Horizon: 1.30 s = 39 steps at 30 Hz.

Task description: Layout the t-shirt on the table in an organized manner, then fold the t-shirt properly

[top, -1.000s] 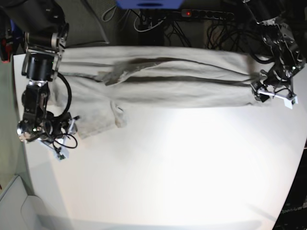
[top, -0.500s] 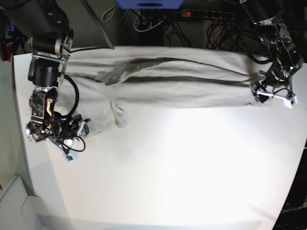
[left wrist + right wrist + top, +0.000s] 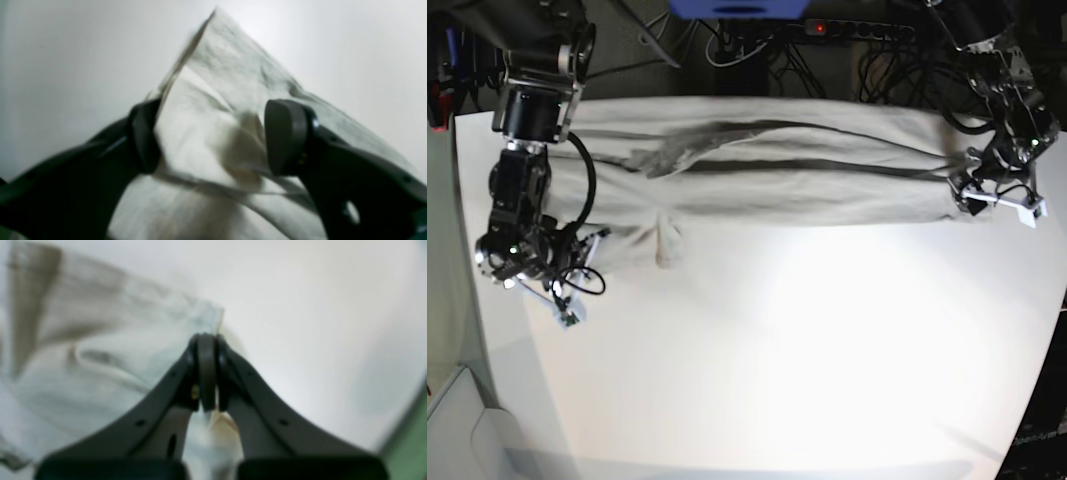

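closing just now, the right tool (image 3: 206, 373) has pinched the t-shirt (image 3: 777, 165) corner near the desk (image 3: 807, 350) left edge; left tool (image 3: 213, 136) straddles the opposite corner, jaws wide, so spreading can begin.

No text, label, brand, number or sign can be read in any of the views. The t-shirt (image 3: 787, 170) is plain cloth with no print, and the table (image 3: 807, 350) carries no marking. The dark clutter along the top edge of the base view is too small and dim to show any lettering.
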Tool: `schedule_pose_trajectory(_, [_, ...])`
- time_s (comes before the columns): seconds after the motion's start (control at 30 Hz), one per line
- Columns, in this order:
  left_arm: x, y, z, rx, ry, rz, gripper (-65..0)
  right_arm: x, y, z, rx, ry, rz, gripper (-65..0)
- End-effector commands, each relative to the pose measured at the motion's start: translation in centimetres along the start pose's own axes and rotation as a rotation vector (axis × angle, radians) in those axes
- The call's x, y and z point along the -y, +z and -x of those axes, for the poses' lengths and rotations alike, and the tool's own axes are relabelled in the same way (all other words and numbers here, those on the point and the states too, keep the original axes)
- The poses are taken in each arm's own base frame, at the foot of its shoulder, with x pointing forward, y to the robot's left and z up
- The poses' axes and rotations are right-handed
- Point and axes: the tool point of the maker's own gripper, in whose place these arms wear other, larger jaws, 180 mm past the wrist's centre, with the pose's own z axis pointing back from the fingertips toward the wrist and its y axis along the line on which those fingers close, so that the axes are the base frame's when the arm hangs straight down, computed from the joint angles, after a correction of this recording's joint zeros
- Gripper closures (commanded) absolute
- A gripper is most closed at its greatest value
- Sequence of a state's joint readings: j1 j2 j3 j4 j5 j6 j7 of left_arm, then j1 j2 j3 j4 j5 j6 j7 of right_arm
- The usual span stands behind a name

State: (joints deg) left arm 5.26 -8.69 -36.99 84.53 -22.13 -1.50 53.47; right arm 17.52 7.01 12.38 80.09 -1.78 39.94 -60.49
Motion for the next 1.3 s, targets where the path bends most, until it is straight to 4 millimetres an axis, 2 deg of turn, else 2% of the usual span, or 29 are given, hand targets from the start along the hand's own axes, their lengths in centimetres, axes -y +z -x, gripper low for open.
schedule_pose_trajectory(0.0, [0.1,0.0,0.7,-0.035,0.008,0.003,-45.7,1.0,1.9,-2.5,0.077,0.021,0.045,0.0])
schedule_pose_trajectory(0.13, [0.0,0.0,0.6,-0.032,0.007,0.002,-45.7,0.4,5.6,-2.8,0.107,0.059,0.126,0.0])
schedule_pose_trajectory(0.23, [0.2,0.0,0.5,-0.031,0.010,0.006,-45.7,-0.1,8.3,-1.3,0.100,0.087,0.188,0.0])
schedule_pose_trajectory(0.33, [0.2,0.0,0.5,-0.028,0.010,0.006,-45.7,-1.5,10.0,1.4,0.074,0.112,0.206,0.0])
schedule_pose_trajectory(0.5, [0.4,0.0,0.0,-0.019,0.005,0.008,-45.7,-3.4,9.3,7.4,-0.045,0.093,0.156,0.0])
schedule_pose_trajectory(0.57, [0.4,0.0,0.0,-0.019,0.005,0.008,-45.7,-4.2,9.2,8.7,-0.050,0.087,0.135,0.0])
schedule_pose_trajectory(0.67, [0.4,0.0,0.0,-0.018,0.005,0.008,-45.7,-5.6,9.0,10.0,-0.049,0.080,0.101,0.0])
schedule_pose_trajectory(0.83, [0.4,-0.1,0.0,-0.019,0.004,0.009,-45.7,-6.5,9.0,11.4,-0.057,0.080,0.078,0.0])
schedule_pose_trajectory(1.03, [0.5,-0.1,0.0,-0.019,0.003,0.010,-45.7,-4.9,9.6,13.0,-0.087,0.038,0.120,0.0])
schedule_pose_trajectory(1.27, [0.4,0.0,0.2,-0.021,0.002,0.008,-45.7,-5.2,9.6,15.3,-0.146,0.049,0.104,0.0])
